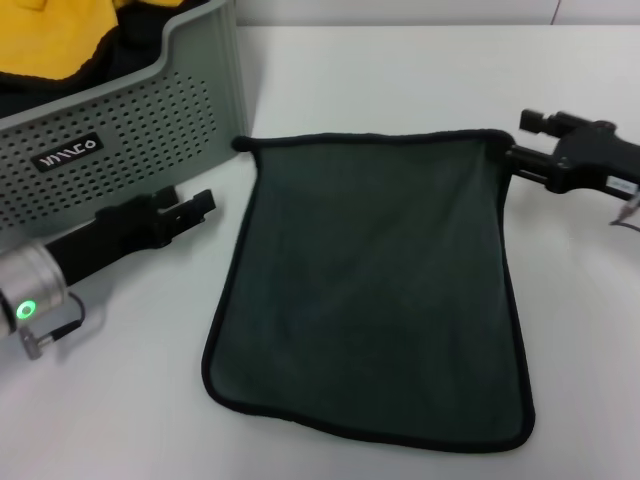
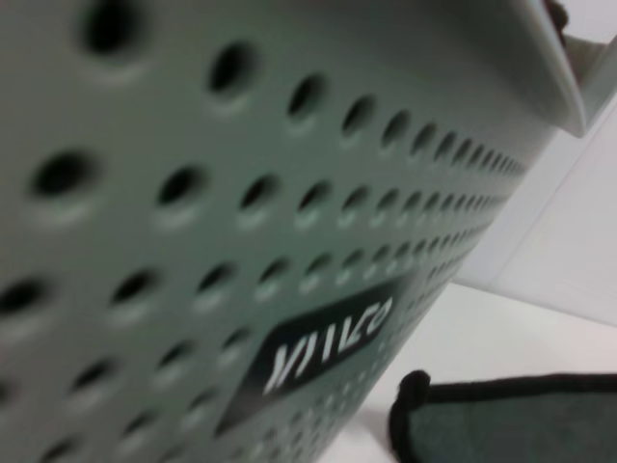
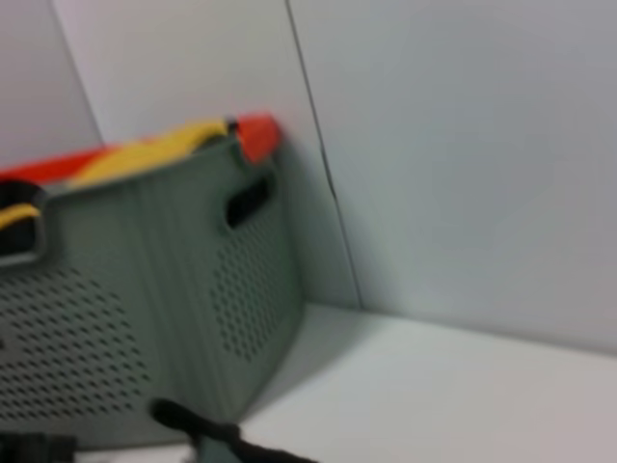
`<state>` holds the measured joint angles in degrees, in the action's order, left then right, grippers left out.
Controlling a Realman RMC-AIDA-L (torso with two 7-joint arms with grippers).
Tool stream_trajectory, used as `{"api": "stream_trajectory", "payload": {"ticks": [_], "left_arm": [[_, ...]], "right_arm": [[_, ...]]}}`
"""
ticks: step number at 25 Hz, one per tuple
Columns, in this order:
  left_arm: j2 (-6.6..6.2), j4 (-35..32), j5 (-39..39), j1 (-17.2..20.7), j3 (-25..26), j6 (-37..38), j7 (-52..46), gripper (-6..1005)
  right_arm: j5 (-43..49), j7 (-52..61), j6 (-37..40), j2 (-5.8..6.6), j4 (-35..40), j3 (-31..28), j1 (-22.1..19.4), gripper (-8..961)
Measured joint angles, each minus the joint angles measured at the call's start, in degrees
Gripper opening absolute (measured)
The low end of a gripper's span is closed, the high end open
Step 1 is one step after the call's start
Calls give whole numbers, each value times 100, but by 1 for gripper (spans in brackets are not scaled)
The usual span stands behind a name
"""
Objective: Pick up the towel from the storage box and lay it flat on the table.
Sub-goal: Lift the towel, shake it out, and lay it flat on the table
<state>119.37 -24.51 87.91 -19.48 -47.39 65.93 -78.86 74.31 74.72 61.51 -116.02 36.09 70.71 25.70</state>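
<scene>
Left fingers: the left gripper (image 1: 203, 206) sits low over the table, tips apart with nothing between them. They are open.
Right fingers: the right gripper (image 1: 512, 160) sits right at the far right corner of the cloth. It is opening, not pinching the corner.
Towel: the soft dark green square towel with a black stitched edge (image 1: 375, 285) lies spread flat, green side up, between the two grippers. Its far left corner (image 2: 415, 391) is near the left fingers but apart from them.
Box: the big grey-green plastic storage box with small holes and a black label (image 1: 150, 110) stands just behind the left fingers. Yellow and black cloths (image 1: 55, 40) lie inside it.
Table: the smooth white tabletop (image 1: 400, 80) is under everything.
</scene>
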Motion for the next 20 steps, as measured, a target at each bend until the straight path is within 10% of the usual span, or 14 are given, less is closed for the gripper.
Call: {"api": "stream_trajectory", "payload": {"ticks": [8,20], "left_arm": [[-63,-147,-51,281,50,646,59,792],[-94,-254,-11,239,55,877,65,885]], "right_arm": [[-346,-259,1119,84,-63,-549,-244,716],[832,811,20,64,-566,-383,404,888]]}}
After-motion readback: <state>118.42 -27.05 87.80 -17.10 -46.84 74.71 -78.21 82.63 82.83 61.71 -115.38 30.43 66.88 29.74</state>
